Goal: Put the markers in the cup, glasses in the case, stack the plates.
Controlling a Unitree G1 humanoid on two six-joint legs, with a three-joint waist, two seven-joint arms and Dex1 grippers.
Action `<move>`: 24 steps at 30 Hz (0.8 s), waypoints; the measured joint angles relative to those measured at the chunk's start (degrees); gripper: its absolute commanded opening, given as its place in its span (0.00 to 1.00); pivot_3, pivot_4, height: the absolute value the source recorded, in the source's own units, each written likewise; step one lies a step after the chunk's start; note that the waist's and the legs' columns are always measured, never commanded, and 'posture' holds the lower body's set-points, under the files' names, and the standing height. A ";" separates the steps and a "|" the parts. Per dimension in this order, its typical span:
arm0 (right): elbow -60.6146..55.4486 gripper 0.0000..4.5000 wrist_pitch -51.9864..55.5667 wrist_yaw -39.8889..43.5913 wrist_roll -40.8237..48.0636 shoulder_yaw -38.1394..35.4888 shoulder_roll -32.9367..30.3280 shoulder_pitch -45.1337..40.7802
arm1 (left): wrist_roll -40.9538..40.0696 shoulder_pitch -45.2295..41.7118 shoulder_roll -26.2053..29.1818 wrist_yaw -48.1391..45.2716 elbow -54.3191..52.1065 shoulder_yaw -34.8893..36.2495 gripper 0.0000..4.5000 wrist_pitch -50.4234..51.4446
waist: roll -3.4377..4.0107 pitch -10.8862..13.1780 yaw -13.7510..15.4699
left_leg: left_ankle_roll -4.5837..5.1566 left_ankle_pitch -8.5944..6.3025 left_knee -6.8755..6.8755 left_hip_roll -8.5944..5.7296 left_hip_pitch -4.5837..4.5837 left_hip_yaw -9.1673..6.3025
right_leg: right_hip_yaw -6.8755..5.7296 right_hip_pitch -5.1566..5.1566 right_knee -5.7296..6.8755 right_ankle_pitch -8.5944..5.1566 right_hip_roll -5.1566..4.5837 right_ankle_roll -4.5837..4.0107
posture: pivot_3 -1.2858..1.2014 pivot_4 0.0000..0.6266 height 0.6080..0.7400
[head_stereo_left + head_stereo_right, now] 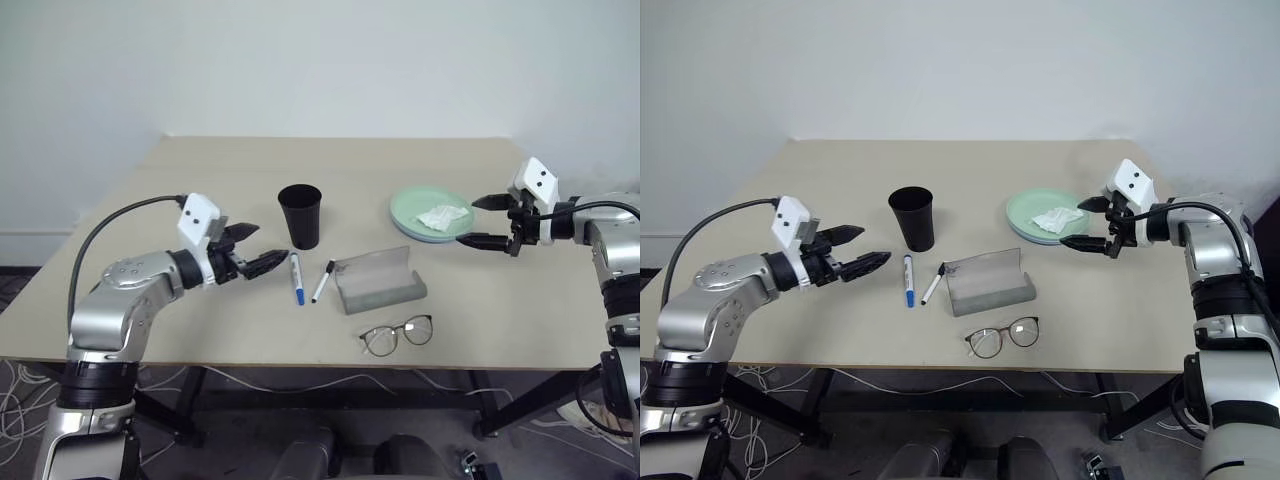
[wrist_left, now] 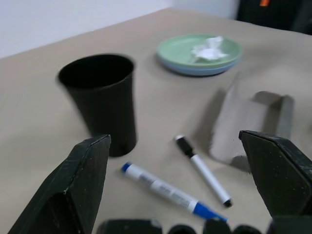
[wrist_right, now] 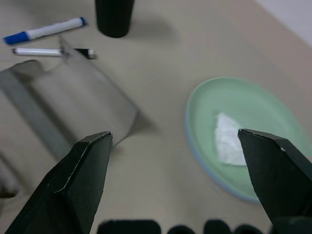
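Note:
The black cup (image 1: 300,213) stands upright mid-table. In front of it lie two markers, one blue-capped (image 1: 297,279) and one black-capped (image 1: 323,281), side by side. The grey case (image 1: 380,280) lies open to their right, and the glasses (image 1: 397,334) rest near the front edge. The light green plate (image 1: 415,205) sits on top of the light blue plate (image 2: 200,71), whose rim shows beneath it. My left gripper (image 1: 268,246) hovers open just left of the markers, holding nothing. My right gripper (image 1: 469,221) is open and empty at the right edge of the plates.
A crumpled white tissue (image 1: 444,216) lies in the green plate. The beige table (image 1: 200,180) has bare surface at the back and on the left. A white wall stands behind it.

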 measured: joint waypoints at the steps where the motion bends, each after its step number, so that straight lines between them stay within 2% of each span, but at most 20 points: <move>1: -0.85 0.99 0.88 0.66 0.39 -0.01 -0.23 0.43 | 0.13 -0.77 -0.14 -0.58 -0.02 -1.13 1.00 -0.02 | 0.00 0.00 0.00 | 0.01 0.00 0.01 0.00 -0.01 0.01 | 0.00 0.00 -0.01 0.00 -0.02 0.00 | 0.52 0.00 0.90; 11: -7.62 0.99 5.95 2.13 3.25 0.08 -0.71 2.71 | 3.72 -9.11 -3.01 -10.58 -0.28 -17.86 1.00 1.52 | -0.02 0.01 -0.01 | 0.16 -0.10 0.20 0.01 -0.02 0.01 | -0.06 0.17 -0.05 -0.05 -0.04 0.09 | 0.52 0.00 0.90; 17: -8.69 0.99 6.63 1.59 3.30 0.17 -0.82 4.42 | 6.02 -11.83 -6.09 -15.29 1.41 -24.47 1.00 1.48 | -0.02 0.02 0.01 | 0.28 -0.18 0.40 0.01 -0.03 -0.02 | -0.13 0.33 -0.06 -0.09 -0.04 0.15 | 0.52 0.00 0.90; 24: -11.47 0.99 8.32 0.54 3.81 0.01 -1.41 6.47 | 8.74 -14.00 -10.45 -19.02 6.10 -28.98 1.00 0.33 | -0.02 0.02 0.00 | 0.50 -0.33 0.62 0.01 -0.03 -0.05 | -0.16 0.56 -0.08 -0.17 -0.05 0.27 | 0.52 0.00 0.90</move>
